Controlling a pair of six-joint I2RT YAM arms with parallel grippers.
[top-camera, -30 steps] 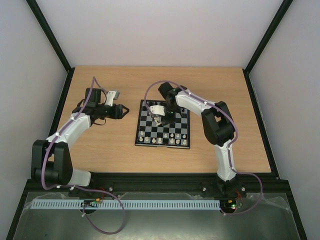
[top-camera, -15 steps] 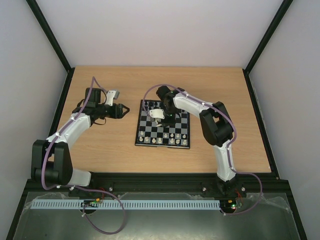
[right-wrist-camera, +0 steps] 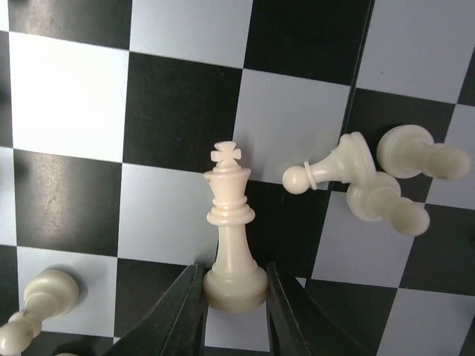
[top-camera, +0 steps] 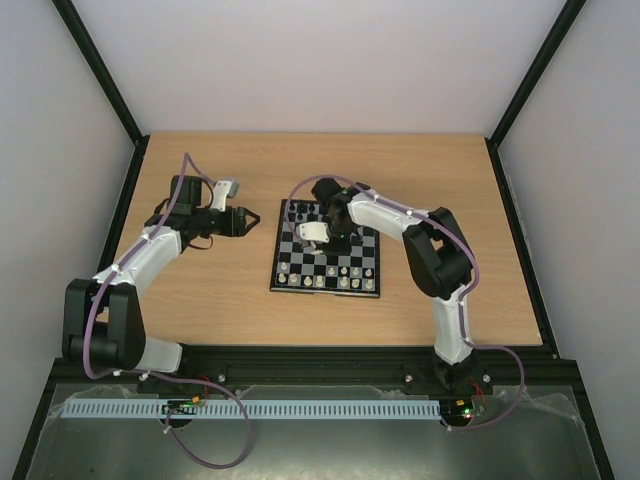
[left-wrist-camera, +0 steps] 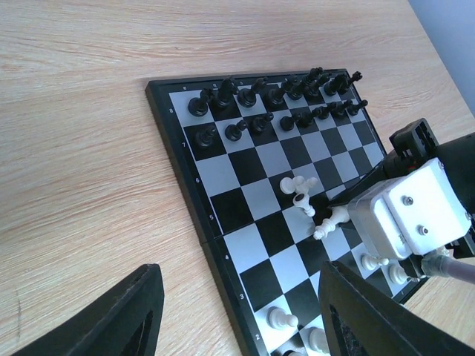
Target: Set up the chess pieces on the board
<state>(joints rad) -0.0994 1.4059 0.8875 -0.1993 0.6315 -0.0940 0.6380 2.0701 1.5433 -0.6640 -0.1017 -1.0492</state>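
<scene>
Clamped on the cream-white cross-topped king's [right-wrist-camera: 231, 222] base, the right gripper [right-wrist-camera: 234, 295] is edging toward the frame's lower left over the black-and-grey checkered board [top-camera: 288, 262], seemingly carrying it homeward.

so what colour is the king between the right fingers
Cream-white; the king shows best in the right wrist view.
</scene>
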